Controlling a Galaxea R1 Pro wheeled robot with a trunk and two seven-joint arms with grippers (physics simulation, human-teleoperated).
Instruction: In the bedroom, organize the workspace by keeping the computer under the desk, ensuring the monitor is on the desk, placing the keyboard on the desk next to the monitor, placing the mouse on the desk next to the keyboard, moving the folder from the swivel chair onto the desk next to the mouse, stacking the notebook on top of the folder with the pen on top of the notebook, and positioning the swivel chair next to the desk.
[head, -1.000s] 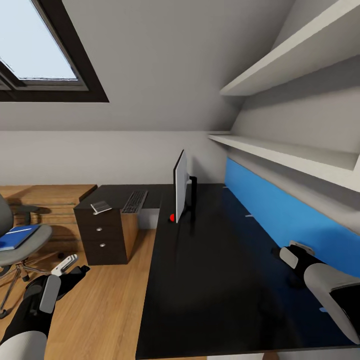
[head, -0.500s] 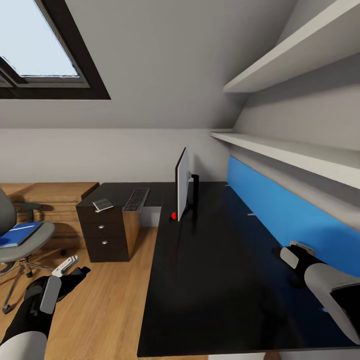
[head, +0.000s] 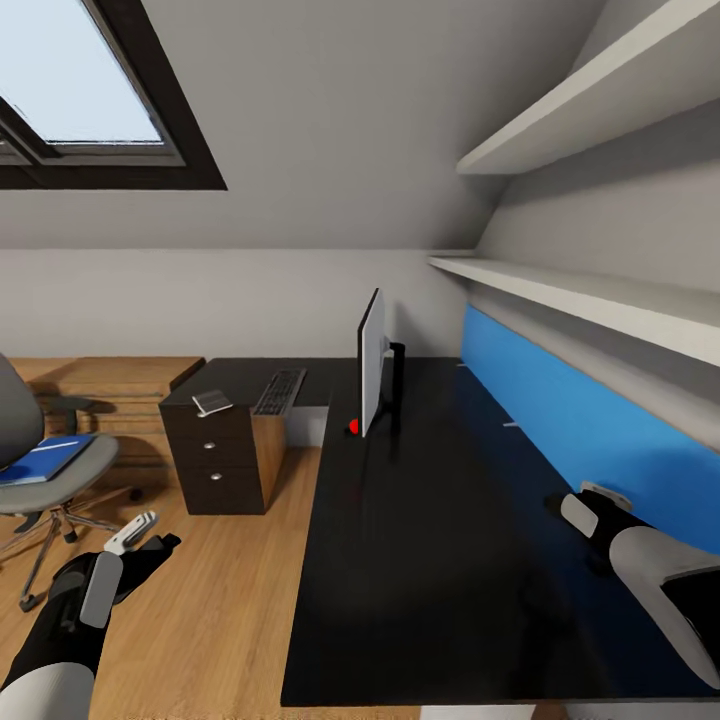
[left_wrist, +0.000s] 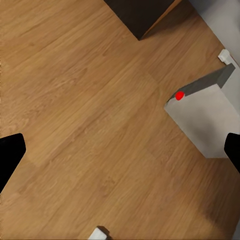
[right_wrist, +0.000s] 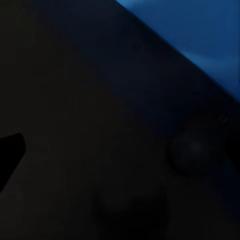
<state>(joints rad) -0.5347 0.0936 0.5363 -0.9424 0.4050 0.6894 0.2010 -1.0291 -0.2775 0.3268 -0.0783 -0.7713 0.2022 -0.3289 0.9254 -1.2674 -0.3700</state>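
Nearby, left end effector (head: 140, 530) hanging over wooden floor (head: 200, 610) beside the black desk (head: 430, 560); fingertips (left_wrist: 10, 155) spread wide apart in the left wrist view, gripping nothing, with bare floorboards between them and a grey box with a red dot (left_wrist: 200, 112) beyond. Right end effector (head: 585, 510) low over the desk top close to the blue back panel (head: 570, 420); in the right wrist view only one dark fingertip (right_wrist: 9, 150) at the frame edge, dark desk surface under it, so opening hard to judge, cannot tell; nothing seen held.

Further off at left, grey swivel chair (head: 40, 470) standing on the floor, well apart from the desk, with the blue folder (head: 40, 458) lying flat on its seat. Past that, dark drawer cabinet (head: 225, 455) under the far wing of the desk, partly blocking the floor between chair and desk. On that far wing, small notebook (head: 212, 402) lying flat, keyboard (head: 279, 391) just beside it. Monitor (head: 374, 362) upright on the desk, seen edge-on, a small red object (head: 353, 427) at its foot. Above the desk at right, two white wall shelves (head: 590, 290). Farthest, sloped ceiling with a dark-framed skylight (head: 90, 100).
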